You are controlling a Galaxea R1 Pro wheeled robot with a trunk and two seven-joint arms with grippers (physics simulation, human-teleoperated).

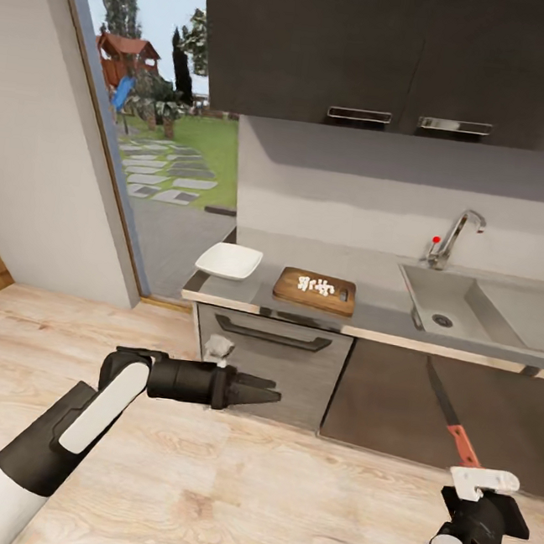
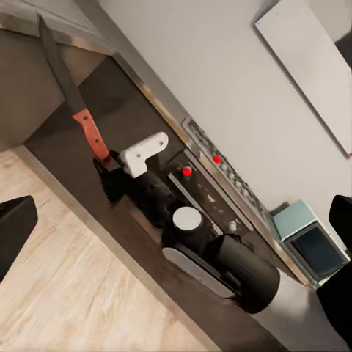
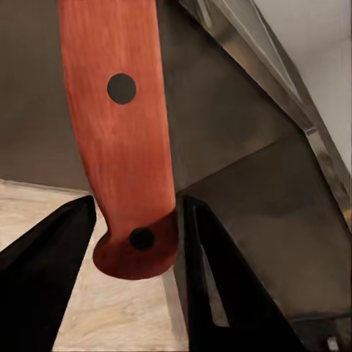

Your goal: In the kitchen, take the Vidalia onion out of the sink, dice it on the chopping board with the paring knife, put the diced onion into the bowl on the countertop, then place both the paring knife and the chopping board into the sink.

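Note:
The brown chopping board (image 1: 291, 292) lies on the grey countertop (image 1: 377, 314) with pale diced onion (image 1: 316, 285) on it. Just left of it stands the white bowl (image 1: 228, 260). At the right of the worktop is the steel sink (image 1: 504, 309), with its faucet (image 1: 453, 238) behind. My right gripper (image 1: 470, 474) (image 3: 138, 205) is low over the floor, shut on the paring knife (image 1: 452, 415) (image 2: 73, 110) by its red-orange handle (image 3: 121, 139), blade pointing up. My left gripper (image 1: 268, 392) hangs in front of the cabinets, its fingers (image 2: 15, 235) apart and holding nothing.
Dark wall cabinets (image 1: 398, 58) hang above the counter. A grey drawer front with a dark bar handle (image 1: 273, 333) sits under the board. A tall glass door (image 1: 154, 123) opens to a garden on the left. Light wooden floor (image 1: 222, 486) surrounds both arms.

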